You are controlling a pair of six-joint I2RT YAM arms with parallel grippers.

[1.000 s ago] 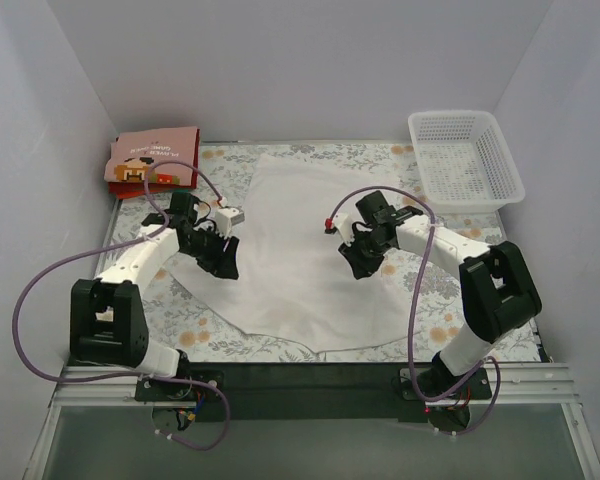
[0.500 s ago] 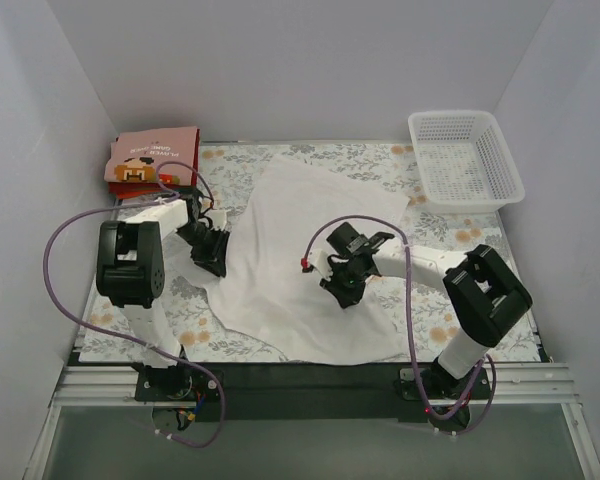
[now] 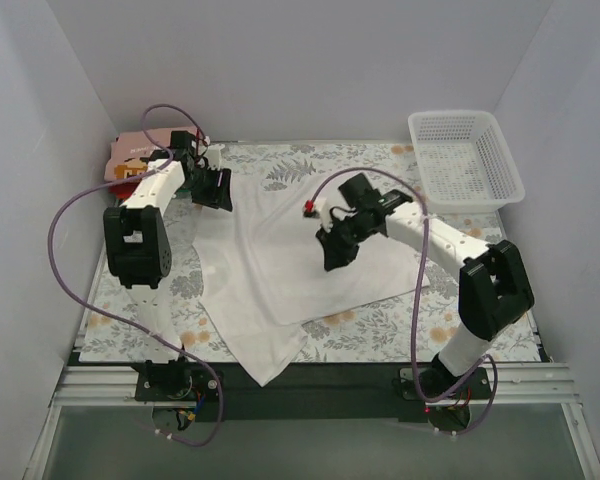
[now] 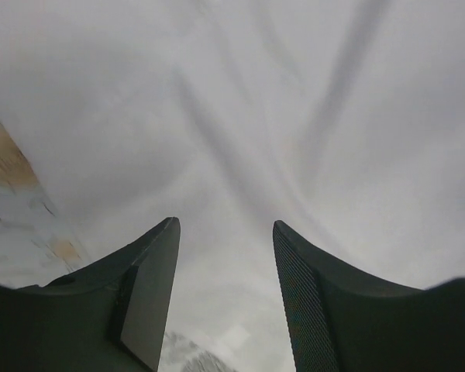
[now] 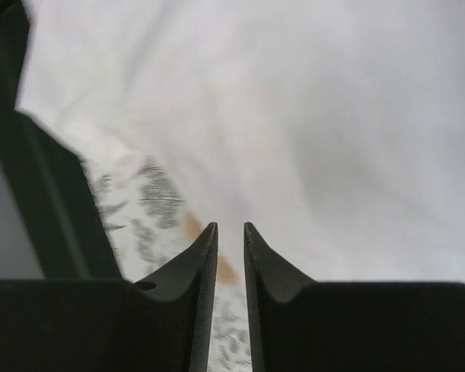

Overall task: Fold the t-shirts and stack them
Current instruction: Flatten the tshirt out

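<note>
Jaws apart left, near-closed right, above white t-shirt (image 3: 280, 270)

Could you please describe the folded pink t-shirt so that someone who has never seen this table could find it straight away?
Look to the far left corner of the floral table, opposite the white lattice basket at the far right. There, just beyond the left gripper, lies the folded pink t-shirt, partly hidden by the arm. Unlike the large white t-shirt spread mid-table, it is small, folded and pink.
</note>
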